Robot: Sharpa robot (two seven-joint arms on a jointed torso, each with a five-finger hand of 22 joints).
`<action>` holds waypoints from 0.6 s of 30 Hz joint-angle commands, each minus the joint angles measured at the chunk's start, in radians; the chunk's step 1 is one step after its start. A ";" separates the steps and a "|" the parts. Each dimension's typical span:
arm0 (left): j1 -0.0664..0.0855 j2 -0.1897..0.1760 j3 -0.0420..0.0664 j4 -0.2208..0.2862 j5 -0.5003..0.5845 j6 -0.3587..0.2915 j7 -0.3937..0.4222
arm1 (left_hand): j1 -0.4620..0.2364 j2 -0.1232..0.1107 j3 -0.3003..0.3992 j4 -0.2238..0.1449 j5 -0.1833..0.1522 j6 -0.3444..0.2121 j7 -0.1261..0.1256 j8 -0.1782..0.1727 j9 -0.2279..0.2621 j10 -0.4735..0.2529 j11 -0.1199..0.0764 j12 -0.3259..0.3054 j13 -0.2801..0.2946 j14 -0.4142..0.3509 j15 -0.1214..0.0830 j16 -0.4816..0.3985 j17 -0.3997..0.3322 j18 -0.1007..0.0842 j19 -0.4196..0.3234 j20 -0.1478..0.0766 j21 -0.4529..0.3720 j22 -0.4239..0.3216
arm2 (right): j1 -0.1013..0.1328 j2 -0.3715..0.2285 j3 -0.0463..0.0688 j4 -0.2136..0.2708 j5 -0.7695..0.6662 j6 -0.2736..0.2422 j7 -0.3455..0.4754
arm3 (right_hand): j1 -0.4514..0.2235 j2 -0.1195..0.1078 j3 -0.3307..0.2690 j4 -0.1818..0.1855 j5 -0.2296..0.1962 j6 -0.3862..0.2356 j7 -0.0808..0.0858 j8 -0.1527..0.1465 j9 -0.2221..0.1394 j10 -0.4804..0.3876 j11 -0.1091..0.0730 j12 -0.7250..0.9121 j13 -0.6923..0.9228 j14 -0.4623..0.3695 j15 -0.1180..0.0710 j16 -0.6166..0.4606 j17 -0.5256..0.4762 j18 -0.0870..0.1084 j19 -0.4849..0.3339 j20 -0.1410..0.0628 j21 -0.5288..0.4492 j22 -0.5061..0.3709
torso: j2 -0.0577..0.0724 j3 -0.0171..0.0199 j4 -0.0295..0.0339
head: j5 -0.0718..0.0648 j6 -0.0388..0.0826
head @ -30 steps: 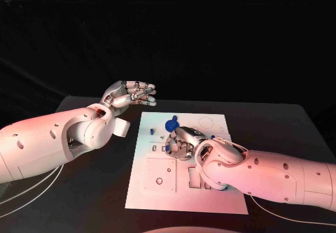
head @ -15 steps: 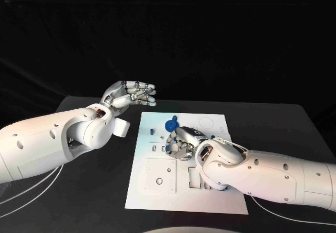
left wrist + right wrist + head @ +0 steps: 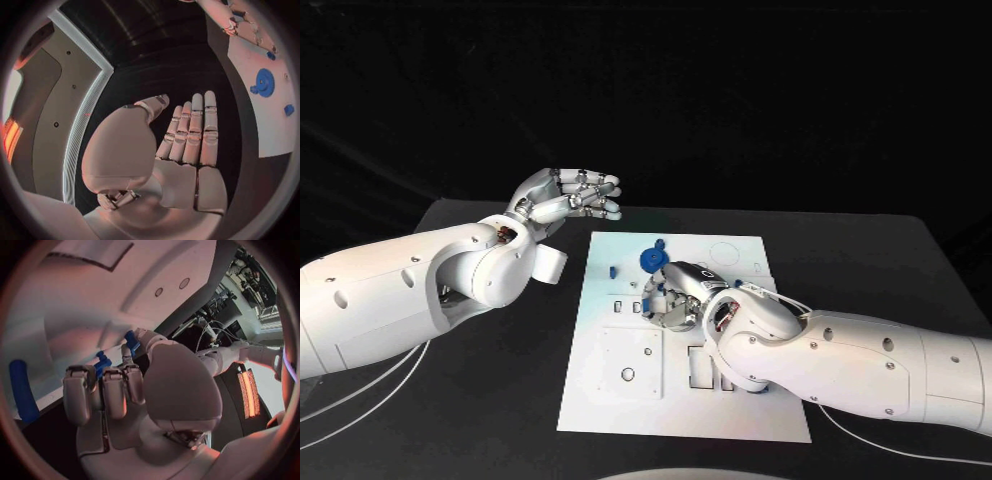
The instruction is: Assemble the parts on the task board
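Little has moved since the earlier frames: the right hand has stayed in place over the board, and the left hand is unchanged. The board lies at frame centre, its long axis running from the bottom edge toward the top. A blue gear lies flat near its upper end, with a small blue piece to its left. The right hand is bent down over the board's middle, fingers curled together; in the right wrist view a blue part sits at its fingertips, but whether they pinch it cannot be told. The left hand hovers at upper left, off the board, fingers straight, close together, holding nothing.
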 commanded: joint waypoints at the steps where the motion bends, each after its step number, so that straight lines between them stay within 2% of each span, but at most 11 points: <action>1: 0.000 0.000 0.000 0.001 -0.001 0.019 0.003 | -0.006 0.008 0.000 -0.006 -0.006 -0.004 0.014 -0.004 0.000 -0.007 0.004 -0.005 0.001 -0.009 0.000 -0.004 0.001 0.010 -0.004 0.000 0.006 0.000 | -0.001 0.000 0.000 0.001 -0.011 0.014 0.013 | -0.008 -0.011 -0.014 0.002 0.001 -0.019 0.005 -0.011 -0.004 0.007 0.009 -0.008 0.138 0.090 0.011 -0.002 0.206 -0.010 0.045 0.010 -0.009 0.185 | 0.000 0.0001 0.0006 | 0.000 0.002; 6: 0.000 0.000 0.000 0.001 -0.001 0.019 0.003 | -0.006 0.008 0.000 -0.006 -0.006 -0.004 0.014 -0.004 0.000 -0.007 0.004 -0.005 0.001 -0.009 0.000 -0.004 0.001 0.010 -0.004 0.000 0.006 0.000 | -0.001 -0.001 0.000 0.003 -0.009 0.014 0.023 | -0.018 -0.024 -0.046 0.006 0.001 -0.040 0.011 -0.024 -0.008 0.000 0.015 -0.017 0.130 0.090 0.017 -0.003 0.204 -0.008 0.042 0.017 -0.014 0.181 | 0.000 0.0004 0.0007 | 0.001 0.001; 7: 0.000 0.000 0.000 0.001 -0.001 0.019 0.003 | -0.006 0.008 0.000 -0.006 -0.006 -0.004 0.014 -0.004 0.000 -0.007 0.004 -0.005 0.001 -0.009 0.000 -0.004 0.001 0.010 -0.004 0.000 0.006 0.000 | -0.001 -0.002 0.000 0.004 -0.008 0.012 0.025 | -0.021 -0.026 -0.067 0.010 0.002 -0.046 0.012 -0.027 -0.009 -0.002 0.017 -0.018 0.128 0.090 0.019 -0.002 0.205 -0.008 0.041 0.019 -0.015 0.181 | 0.000 0.0004 0.0007 | 0.001 0.001; 9: 0.000 0.000 0.000 0.001 -0.001 0.018 0.003 | -0.006 0.008 0.000 -0.006 -0.006 -0.004 0.014 -0.004 0.000 -0.007 0.004 -0.005 0.001 -0.009 0.000 -0.004 0.001 0.010 -0.004 0.000 0.006 0.000 | -0.001 -0.005 0.000 0.007 -0.006 0.001 0.030 | -0.011 -0.012 -0.120 0.022 0.005 -0.056 0.015 -0.034 -0.013 -0.003 0.020 -0.019 0.127 0.090 0.020 -0.002 0.206 -0.008 0.041 0.024 -0.017 0.180 | 0.000 0.0002 0.0003 | 0.002 0.002; 11: 0.000 0.000 0.000 0.001 -0.001 0.018 0.003 | -0.006 0.008 0.000 -0.006 -0.006 -0.004 0.014 -0.004 0.000 -0.007 0.004 -0.005 0.001 -0.009 0.000 -0.004 0.001 0.010 -0.004 0.000 0.006 0.000 | -0.001 -0.011 0.000 0.013 -0.005 -0.014 0.038 | 0.004 0.008 -0.226 0.066 0.008 -0.062 0.018 -0.040 -0.019 -0.003 0.023 -0.017 0.127 0.090 0.024 -0.002 0.207 -0.008 0.042 0.026 -0.017 0.182 | 0.000 0.0005 0.0003 | 0.002 0.002; 13: 0.000 -0.001 0.000 0.000 -0.002 0.017 0.001 | -0.006 0.008 0.000 -0.006 -0.006 -0.004 0.014 -0.004 0.000 -0.007 0.004 -0.005 0.001 -0.009 0.000 -0.004 0.001 0.010 -0.004 0.000 0.006 0.000 | -0.001 -0.019 0.000 0.022 -0.005 -0.032 0.046 | 0.025 0.018 -0.299 0.094 0.009 -0.064 0.019 -0.043 -0.023 -0.003 0.024 -0.017 0.127 0.090 0.026 -0.001 0.208 -0.008 0.043 0.027 -0.017 0.183 | 0.000 0.0008 0.0003 | 0.002 0.003; 15: 0.000 0.000 -0.001 -0.001 -0.009 0.017 -0.005 | -0.008 0.008 -0.001 -0.007 -0.007 -0.004 0.014 -0.004 0.000 -0.007 0.004 -0.005 0.001 -0.010 0.000 -0.004 0.003 0.010 -0.005 0.001 0.006 0.000 | -0.001 -0.029 0.000 0.033 -0.004 -0.052 0.055 | 0.026 0.022 -0.337 0.096 0.010 -0.069 0.021 -0.046 -0.026 -0.003 0.025 -0.017 0.126 0.090 0.027 -0.002 0.208 -0.008 0.043 0.028 -0.018 0.183 | -0.001 0.0014 0.0001 | 0.002 0.003; 18: -0.001 -0.001 -0.001 -0.003 -0.040 0.017 -0.028 | -0.018 0.007 -0.007 -0.003 -0.008 -0.008 0.013 -0.008 0.000 -0.011 0.003 -0.005 0.001 0.007 -0.003 0.006 0.013 0.012 0.003 -0.001 0.014 0.002 | 0.001 -0.056 0.002 0.056 0.009 -0.094 0.091 | 0.027 0.026 -0.351 0.097 0.011 -0.068 0.021 -0.046 -0.027 -0.003 0.026 -0.016 0.127 0.090 0.027 -0.002 0.208 -0.008 0.043 0.028 -0.018 0.184 | -0.002 0.0021 -0.0005 | 0.004 0.004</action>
